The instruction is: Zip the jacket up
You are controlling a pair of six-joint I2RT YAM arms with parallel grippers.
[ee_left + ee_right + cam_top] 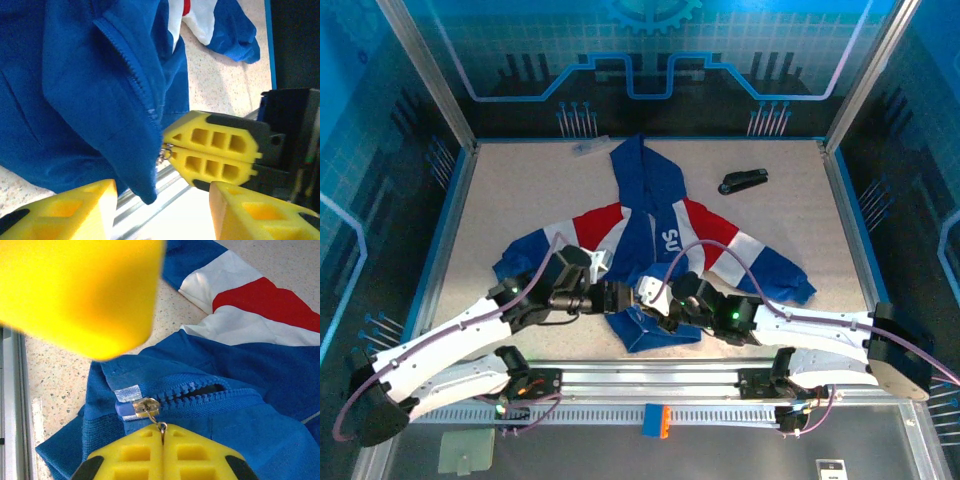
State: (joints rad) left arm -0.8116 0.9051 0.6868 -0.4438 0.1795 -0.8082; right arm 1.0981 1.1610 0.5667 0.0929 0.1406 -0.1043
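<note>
Jacket lies spread on the desk: hood toward the far side, sleeves out left and right, hem at the near edge where both arms meet.

Right pincer: closed on the pull tab of the zip slider. The left wrist view agrees: both yellow fingers are pressed flat together, with the metal tab at their tips.

Left pincer: open, fingers apart. A corner of the hem hangs between them, and as far as I can tell it is not clamped.

Progress: the slider sits at the hem end of the track. The teeth run apart straight from it, and a dark gap shows between the two sides.

Judgement: the start is engaged and the pull is in hand. The whole run up toward the collar is left. With the hem free, the fabric may ride up with the slider instead of closing.
</note>
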